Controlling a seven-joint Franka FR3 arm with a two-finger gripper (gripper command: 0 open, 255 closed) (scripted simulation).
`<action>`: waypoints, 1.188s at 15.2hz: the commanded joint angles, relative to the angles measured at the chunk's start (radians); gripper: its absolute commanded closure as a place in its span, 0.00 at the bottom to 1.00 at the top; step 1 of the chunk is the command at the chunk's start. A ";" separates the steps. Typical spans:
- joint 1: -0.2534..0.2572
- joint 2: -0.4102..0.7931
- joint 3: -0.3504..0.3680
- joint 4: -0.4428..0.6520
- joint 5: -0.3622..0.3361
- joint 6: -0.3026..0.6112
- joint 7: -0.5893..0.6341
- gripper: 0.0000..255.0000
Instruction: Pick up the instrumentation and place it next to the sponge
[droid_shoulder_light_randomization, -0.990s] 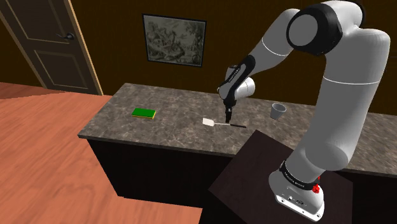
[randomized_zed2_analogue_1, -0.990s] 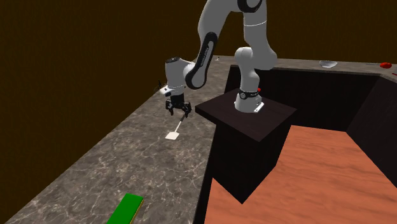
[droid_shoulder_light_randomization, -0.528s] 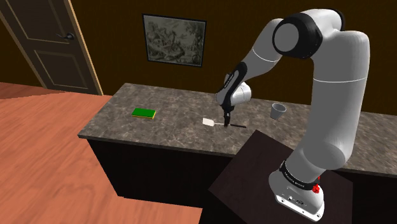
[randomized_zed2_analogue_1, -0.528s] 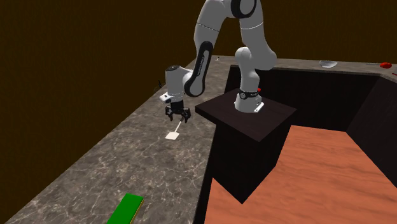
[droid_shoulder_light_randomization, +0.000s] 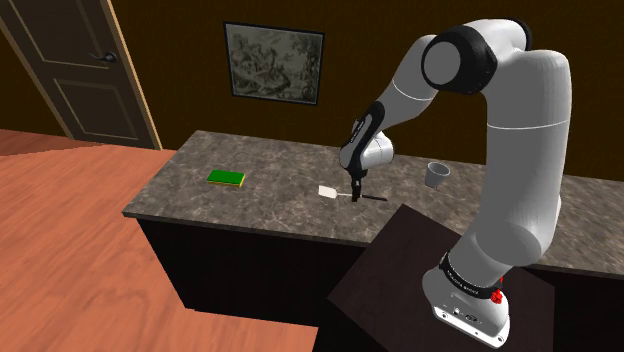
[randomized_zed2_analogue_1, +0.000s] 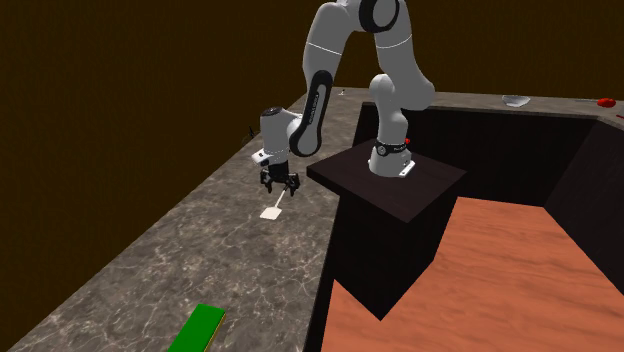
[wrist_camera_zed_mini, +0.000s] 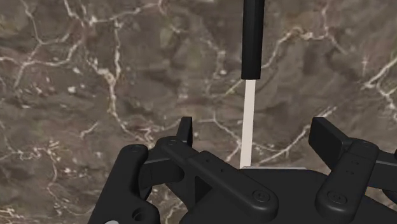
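Rm: a dark brown wall is seen behind the desk, w/ a panelled door (droid_shoulder_light_randomization: 80, 70) & a framed picture (droid_shoulder_light_randomization: 273, 63) on it; a reddish wood floor (droid_shoulder_light_randomization: 70, 250) is laid in front.

Desk (droid_shoulder_light_randomization: 270, 160): a long counter topped w/ dark, pale-veined stone, on a dark base.

The white arm (droid_shoulder_light_randomization: 520, 150) is mounted on a dark box stand (droid_shoulder_light_randomization: 390, 290) at the desk's near edge & is bent down toward the desk top.

Container: one grey cup (droid_shoulder_light_randomization: 436, 175) is set upright on the desk, well apart from the other things, toward the shoulder view's right. Its inside can't be made out.

A flat green sponge (droid_shoulder_light_randomization: 226, 178) w/ a yellow underside is laid toward the shoulder view's left, well apart from the tool.

Tool (droid_shoulder_light_randomization: 327, 191): a spatula-like piece w/ a white blade, pale thin shaft & black handle, laid flat on the desk approx. midway btwn sponge & cup. Its long axis is run along the desk's length; the blade is pointed toward the sponge, the handle toward the cup side.

Gripper (droid_shoulder_light_randomization: 357, 190): held low over the tool, pointed down. In the wrist view its fingers (wrist_camera_zed_mini: 184, 130) are seen spread wide, w/ the pale shaft btwn them & touched by neither; nothing is held.
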 joint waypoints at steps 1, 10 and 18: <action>0.000 0.000 0.000 0.000 0.000 0.000 0.000 0.00; 0.000 0.000 0.000 0.000 0.000 0.000 0.000 1.00; 0.043 -0.105 -0.055 -0.025 -0.053 -0.079 0.035 1.00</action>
